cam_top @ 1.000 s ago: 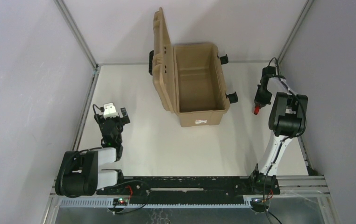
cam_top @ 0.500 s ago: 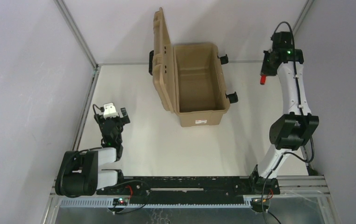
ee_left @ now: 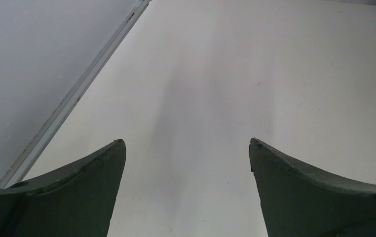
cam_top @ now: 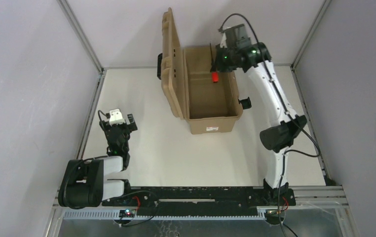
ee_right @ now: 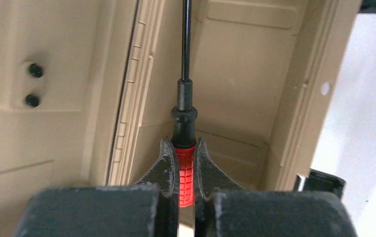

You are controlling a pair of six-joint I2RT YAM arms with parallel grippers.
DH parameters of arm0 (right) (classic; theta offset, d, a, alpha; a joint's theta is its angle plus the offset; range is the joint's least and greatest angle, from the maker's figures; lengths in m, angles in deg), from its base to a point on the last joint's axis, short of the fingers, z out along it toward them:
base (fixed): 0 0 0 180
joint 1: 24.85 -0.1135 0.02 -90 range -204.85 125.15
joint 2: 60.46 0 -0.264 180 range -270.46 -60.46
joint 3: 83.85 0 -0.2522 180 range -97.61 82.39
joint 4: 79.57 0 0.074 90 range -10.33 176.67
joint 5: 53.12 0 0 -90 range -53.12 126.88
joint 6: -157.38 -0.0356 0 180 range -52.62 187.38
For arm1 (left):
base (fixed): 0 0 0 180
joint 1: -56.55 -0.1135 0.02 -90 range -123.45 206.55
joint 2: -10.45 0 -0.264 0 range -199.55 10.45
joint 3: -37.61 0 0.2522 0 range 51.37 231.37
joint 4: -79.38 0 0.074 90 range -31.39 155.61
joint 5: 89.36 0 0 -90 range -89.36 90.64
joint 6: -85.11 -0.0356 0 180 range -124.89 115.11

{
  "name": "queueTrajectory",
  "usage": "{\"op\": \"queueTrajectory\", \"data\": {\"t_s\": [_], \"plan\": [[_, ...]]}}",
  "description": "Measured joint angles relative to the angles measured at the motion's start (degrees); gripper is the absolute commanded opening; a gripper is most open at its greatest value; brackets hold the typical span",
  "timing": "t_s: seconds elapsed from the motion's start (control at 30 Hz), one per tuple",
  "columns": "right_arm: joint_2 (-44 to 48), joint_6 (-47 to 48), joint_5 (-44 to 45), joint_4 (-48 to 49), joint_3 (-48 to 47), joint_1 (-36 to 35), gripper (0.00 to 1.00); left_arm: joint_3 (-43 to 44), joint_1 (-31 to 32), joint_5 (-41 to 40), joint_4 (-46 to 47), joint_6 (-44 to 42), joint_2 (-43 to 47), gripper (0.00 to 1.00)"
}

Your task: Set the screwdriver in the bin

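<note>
The tan bin stands at the back of the table with its lid swung up on the left. My right gripper hangs over the bin's far end, shut on the screwdriver. In the right wrist view the red handle is pinched between the fingers and the black shaft points ahead over the bin's inner wall. My left gripper rests low at the left, open, with bare table between its fingers.
Black latches stick out on the bin's right side. A metal frame rail runs along the table's left edge, close to the left gripper. Grey walls enclose the table on three sides.
The right arm has swung left from the table's right side, carrying the screwdriver up and over the open bin. The left arm has not moved.
</note>
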State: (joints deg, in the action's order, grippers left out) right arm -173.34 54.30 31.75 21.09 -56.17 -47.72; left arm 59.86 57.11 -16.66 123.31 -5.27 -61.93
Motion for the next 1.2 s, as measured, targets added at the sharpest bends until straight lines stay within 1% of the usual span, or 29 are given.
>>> {"op": "queueTrajectory", "data": {"t_s": [0.07,0.37,0.43,0.6,0.63,0.67,0.7,0.83,0.97,1.07,1.17,1.2], "plan": [[-2.38,-0.92,1.25,1.29,1.03,-1.14,0.03,0.0,0.0,0.0,0.0,0.0,0.0,1.0],[-15.23,-5.18,9.68,8.39,11.45,-3.67,0.14,0.0,0.0,-0.02,0.0,0.0,0.0,1.0],[-18.12,-6.29,10.64,9.2,13.03,-3.93,0.21,0.0,0.0,0.0,0.0,-0.02,0.0,1.0],[-23.43,-8.7,12.13,10.21,14.69,-4.5,0.49,0.0,0.0,0.0,0.0,0.0,0.0,1.0],[-23.8,-8.96,12.2,10.21,14.91,-4.59,0.52,0.0,0.0,-0.02,0.0,0.0,0.0,1.0],[-23.82,-9.38,12.24,10.23,14.99,-4.63,0.59,0.0,0.0,0.0,0.0,0.0,0.0,1.0],[-23.82,-9.4,12.26,10.25,14.99,-4.68,0.62,0.0,0.0,0.0,0.0,0.0,0.0,1.0],[-22.38,-9.29,12.39,10.6,14.93,-4.87,0.67,0.0,0.0,0.0,0.0,0.0,0.0,1.0],[-18.56,-8.0,12.81,9.9,13.29,-5.11,0.74,0.0,0.0,0.0,0.0,0.0,0.0,1.0],[-13.05,-6.03,13.88,9.92,11.63,-5.25,0.8,0.0,0.0,-0.02,0.0,0.0,0.0,1.0],[-6.38,-3.43,15.23,10.03,10.58,-5.01,0.91,0.0,0.0,-0.02,0.0,0.0,0.0,1.0],[-3.67,-2.25,15.76,10.14,10.19,-4.59,0.93,0.0,0.0,0.0,0.0,0.0,0.0,1.0]]}}
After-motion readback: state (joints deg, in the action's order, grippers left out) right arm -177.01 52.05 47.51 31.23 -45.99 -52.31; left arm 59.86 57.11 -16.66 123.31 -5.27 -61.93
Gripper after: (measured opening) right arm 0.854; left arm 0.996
